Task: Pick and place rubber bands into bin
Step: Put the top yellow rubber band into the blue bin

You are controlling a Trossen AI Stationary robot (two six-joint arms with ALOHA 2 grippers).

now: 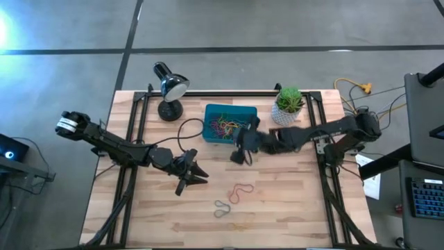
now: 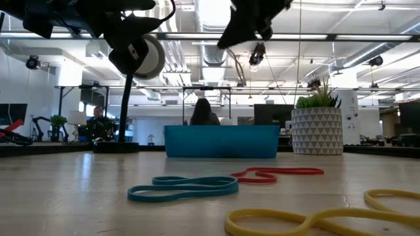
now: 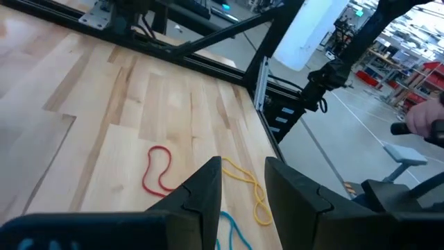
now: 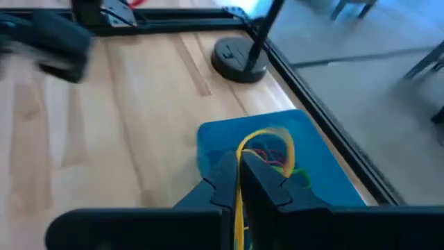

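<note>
The teal-blue bin (image 1: 230,123) stands at the far middle of the table with several coloured rubber bands (image 1: 222,128) in it. My right gripper (image 1: 239,147) hovers by the bin's near edge, shut on a yellow rubber band (image 4: 267,142). My left gripper (image 1: 193,173) hangs open above the table's middle left, nothing between its fingers (image 3: 243,182). Loose bands lie flat on the wood nearer the front: a red one (image 1: 241,192), a blue one (image 1: 222,207) and a yellow one (image 3: 251,189). My right gripper pinches the yellow band between its two shut fingers; a strand (image 4: 240,201) runs back through the slit between them. The fingers slant down toward the bin. The band's free loop (image 4: 277,135) sticks out past the fingertips, lifted clear, above the bin.
A black desk lamp (image 1: 170,90) stands at the far left and a white plant pot (image 1: 288,107) at the far right, either side of the bin. Black rails (image 1: 139,118) run along the table's edges. Bare wood lies across the near half.
</note>
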